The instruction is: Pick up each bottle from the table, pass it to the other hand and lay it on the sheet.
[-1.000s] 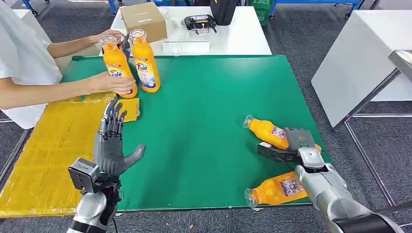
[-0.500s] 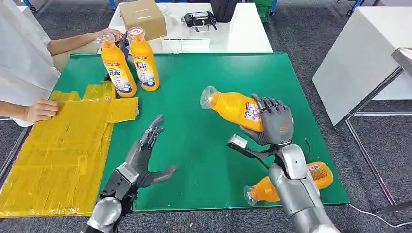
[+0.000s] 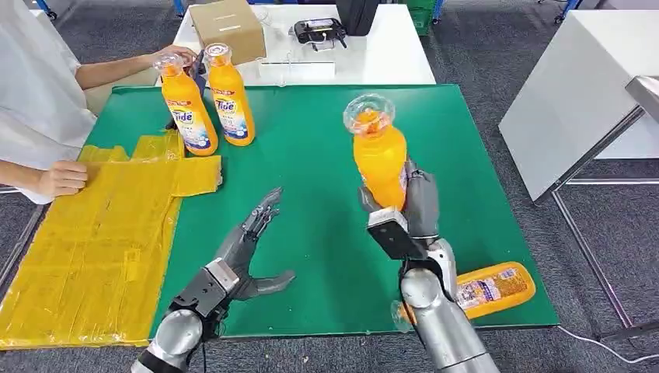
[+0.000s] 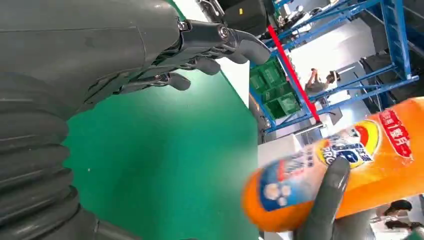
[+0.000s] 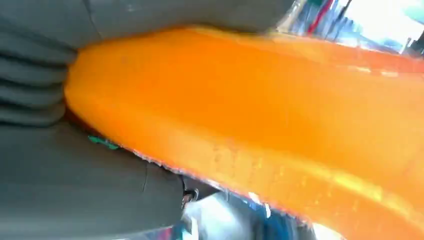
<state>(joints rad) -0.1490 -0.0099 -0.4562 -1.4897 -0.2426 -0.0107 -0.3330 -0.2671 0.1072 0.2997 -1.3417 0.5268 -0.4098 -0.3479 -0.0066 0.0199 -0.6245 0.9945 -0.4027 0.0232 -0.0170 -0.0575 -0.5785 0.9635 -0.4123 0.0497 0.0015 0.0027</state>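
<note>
1. Head view: the right robot hand (image 3: 416, 206) grasps an orange bottle (image 3: 378, 148) around its lower body and holds it upright above the green surface (image 3: 326, 148), clear cap on top. The left robot hand (image 3: 247, 247) hovers over the green surface beside it, released, fingers stretched out and apart, thumb out to the side, holding nothing. A second orange bottle (image 3: 486, 289) lies on its side near the front edge of the surface, just beside the right arm; its label cannot be read. Two more orange bottles (image 3: 208, 97) stand upright together at the far left of the surface, and the word "Tide" shows on their labels. A person's hand (image 3: 177, 54) rests at the cap of one of them; another hand of the person lies on the yellow sheet (image 3: 93, 233), which covers the left side of the surface. A cardboard box (image 3: 228, 29) sits on the white table behind.

2. Left wrist view: the left robot hand's fingers (image 4: 220, 42) are spread over the green surface, touching nothing. The held bottle (image 4: 370, 165) appears beyond, orange with a blue and white label carrying a round logo and red characters too blurred to read; a dark finger (image 4: 327, 200) of the right robot hand lies across it.

3. Right wrist view: the bottle's orange body (image 5: 280, 125) lies pressed against the grey palm of the right robot hand (image 5: 90, 175), glossy and blurred.
</note>
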